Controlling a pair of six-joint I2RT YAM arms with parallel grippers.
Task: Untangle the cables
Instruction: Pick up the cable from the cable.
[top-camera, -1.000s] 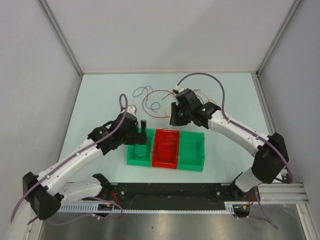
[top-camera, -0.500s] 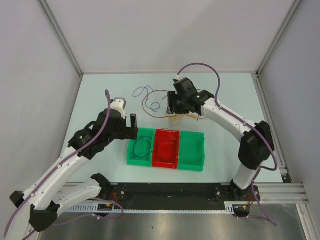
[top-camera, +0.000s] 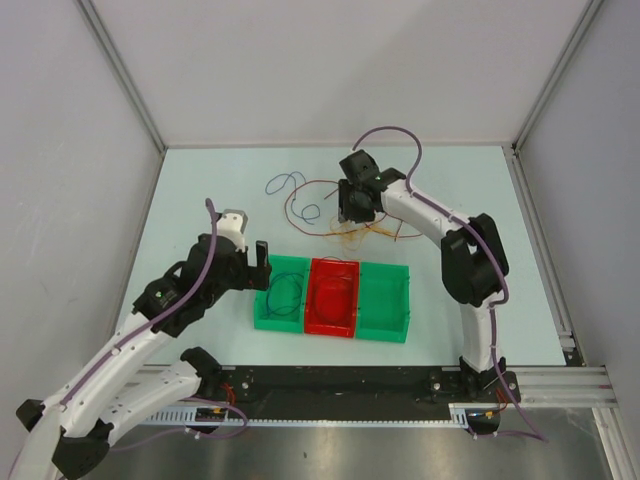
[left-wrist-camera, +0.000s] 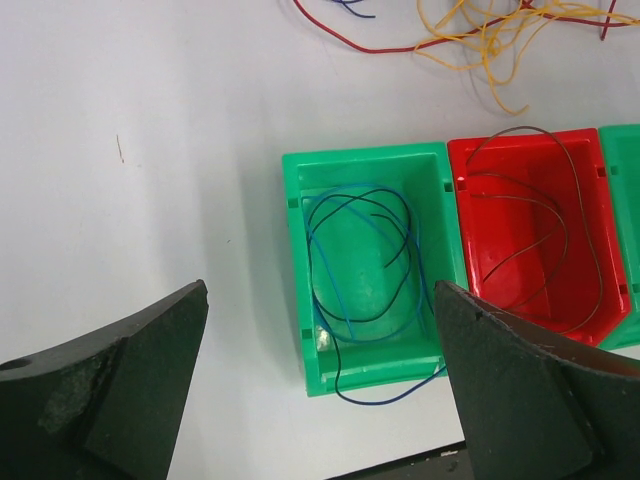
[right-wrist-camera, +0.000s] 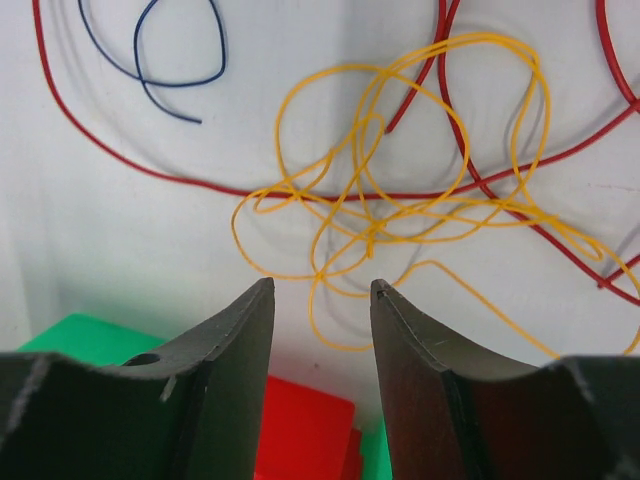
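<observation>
The sorting is partly done, as I judge it. Some blue cables lie coiled in the green bin, one loop spilling over its near wall. A dark reddish cable lies in the red bin touching it.

What is left sits loose on the desk. There is a yellow cable knotted on itself, a red cable running through that knot, and one blue cable lying across the red one, apart from the yellow.

My left tool is spread wide and holds nothing. The green bin is straight below the gap between its fingers and the red bin is just to its right. The loose wires are well beyond its tips.

My right tool has its fingers parted by a narrow gap, nothing between them. The yellow tangle lies directly ahead of its tips and a little to the right, near but not touched. The red cable crosses just beyond that, and the loose blue one is off to the far left.

I reckon yellow and red have yet to be separated.
</observation>
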